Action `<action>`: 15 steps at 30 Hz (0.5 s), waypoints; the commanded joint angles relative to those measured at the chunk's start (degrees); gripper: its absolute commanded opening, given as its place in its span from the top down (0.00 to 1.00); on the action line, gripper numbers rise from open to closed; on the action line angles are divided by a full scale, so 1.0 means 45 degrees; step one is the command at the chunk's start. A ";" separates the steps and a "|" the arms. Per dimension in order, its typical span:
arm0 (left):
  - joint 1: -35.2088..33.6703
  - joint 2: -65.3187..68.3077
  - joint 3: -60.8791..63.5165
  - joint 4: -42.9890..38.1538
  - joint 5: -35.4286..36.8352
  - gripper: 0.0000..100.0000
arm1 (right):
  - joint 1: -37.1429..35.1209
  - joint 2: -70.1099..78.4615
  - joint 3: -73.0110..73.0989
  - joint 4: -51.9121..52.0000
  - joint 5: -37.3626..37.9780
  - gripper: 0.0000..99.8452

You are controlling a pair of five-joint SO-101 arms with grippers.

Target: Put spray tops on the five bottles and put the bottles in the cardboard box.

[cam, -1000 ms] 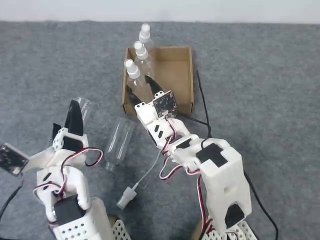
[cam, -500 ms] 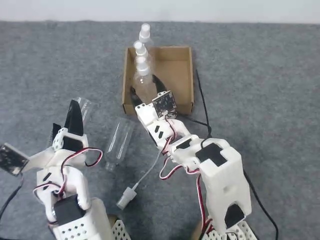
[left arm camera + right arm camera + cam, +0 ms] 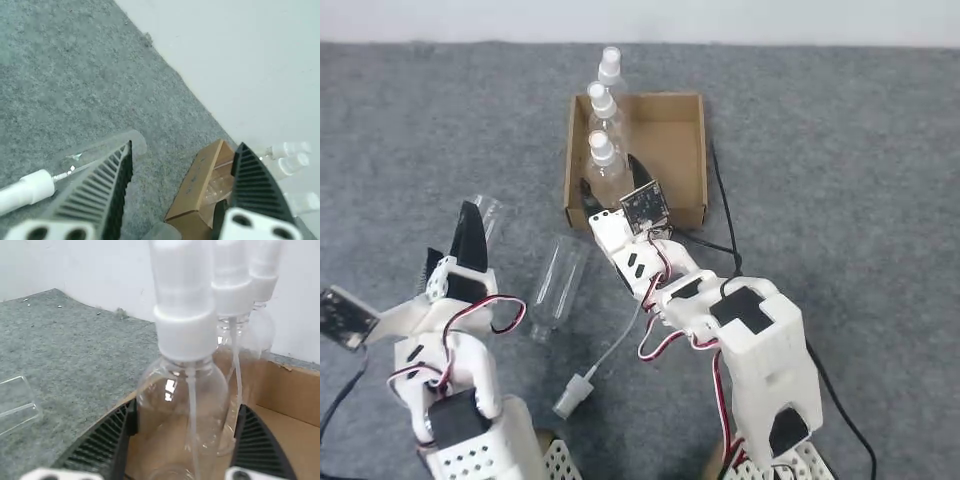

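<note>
The cardboard box (image 3: 670, 150) lies open at the middle back. Three clear bottles with white spray tops stand in a row along its left wall. My right gripper (image 3: 611, 178) is open around the nearest bottle (image 3: 603, 165), which stands upright just inside the box's near left corner. In the right wrist view, that bottle (image 3: 182, 390) sits between the black jaws of the right gripper (image 3: 186, 412). My left gripper (image 3: 450, 235) hangs open above a lying clear bottle (image 3: 100, 152) with a white spray top (image 3: 27, 187) at its near end. The left gripper (image 3: 185, 150) holds nothing.
A capless clear bottle (image 3: 558, 285) lies on the grey carpet between the arms. A loose spray top (image 3: 575, 392) with its long tube lies nearer the arm bases. A black cable (image 3: 725, 210) runs past the box's right side.
My right gripper opened and let go of its bottle in the box beside the other two. The left arm has not moved.
</note>
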 commanded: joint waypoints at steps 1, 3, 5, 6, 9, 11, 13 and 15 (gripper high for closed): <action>0.0039 -0.0195 -0.0088 -0.0449 -0.0469 0.70 | -0.0088 -0.1065 0.0039 0.0029 0.0215 0.75; 0.0039 -0.0195 -0.0088 -0.0449 -0.0469 0.70 | -0.0088 -0.1260 0.0059 0.0049 0.0215 0.75; 0.0039 -0.0195 -0.0088 -0.0449 -0.0469 0.70 | -0.0088 -0.1573 0.0274 0.0049 0.0215 0.75; 0.0039 -0.0195 -0.0088 -0.0449 -0.0469 0.70 | -0.0088 -0.1729 0.0430 0.0049 0.0215 0.75; 0.0039 -0.0195 -0.0088 -0.0449 -0.0469 0.70 | -0.0205 -0.2159 0.0821 0.0049 0.0215 0.75; 0.0039 -0.0195 -0.0088 -0.0449 -0.0469 0.70 | -0.0283 -0.2393 0.1074 0.0049 0.0215 0.75; 0.0039 -0.0195 -0.0088 -0.0449 -0.0469 0.70 | -0.0361 -0.2608 0.1270 0.0049 0.0215 0.75; 0.0039 -0.0195 -0.0088 -0.0449 -0.0469 0.70 | -0.0479 -0.2823 0.1465 0.0049 0.0215 0.75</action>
